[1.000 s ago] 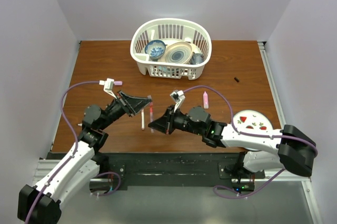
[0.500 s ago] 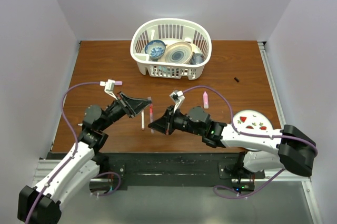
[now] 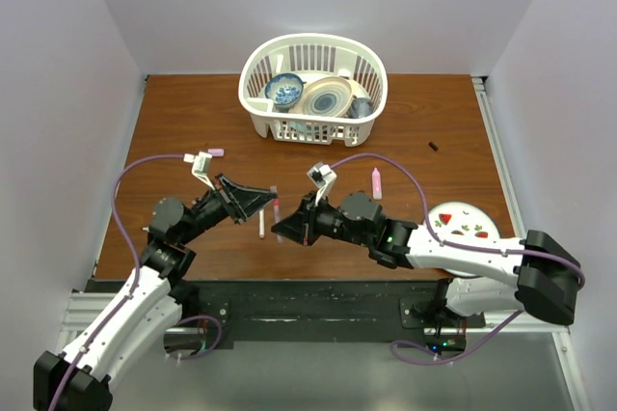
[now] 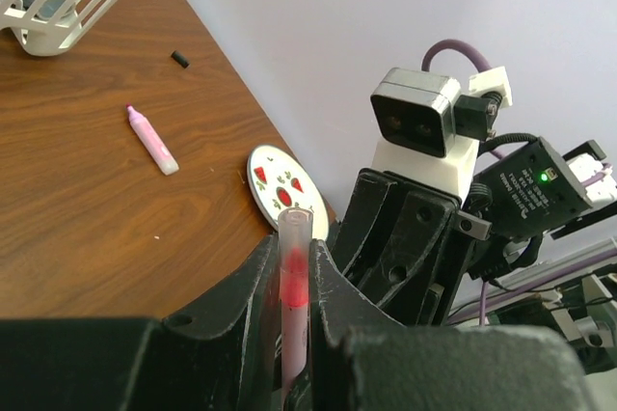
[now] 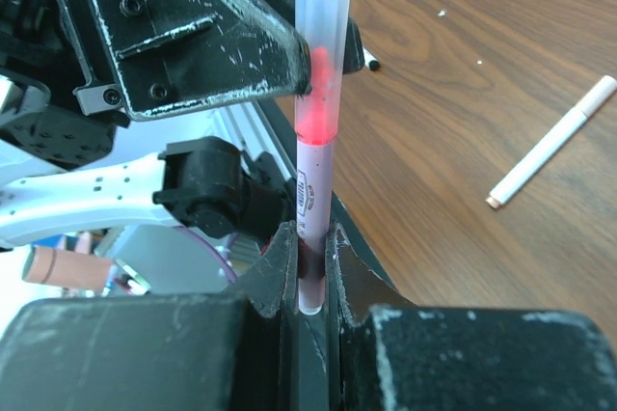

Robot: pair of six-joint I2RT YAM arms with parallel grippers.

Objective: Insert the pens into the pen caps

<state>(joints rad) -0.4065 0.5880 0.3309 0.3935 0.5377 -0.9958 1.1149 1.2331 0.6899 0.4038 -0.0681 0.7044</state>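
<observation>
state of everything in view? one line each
left gripper: shut on clear cap
right gripper: shut on red-tipped pen
red-tipped pen: off the table, tip inside clear cap
pink highlighter: lying on table, untouched
white pen: lying on table, untouched
black cap: loose on table
basket: upright, holding dishes

Left gripper (image 3: 273,201) and right gripper (image 3: 278,230) clamped, tips apart.

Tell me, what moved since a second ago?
The left gripper slid slightly toward the right gripper; both clamp the red-tipped pen. Nothing was grabbed or dropped. The right gripper, the white pen on the table and the pink highlighter stayed put.
</observation>
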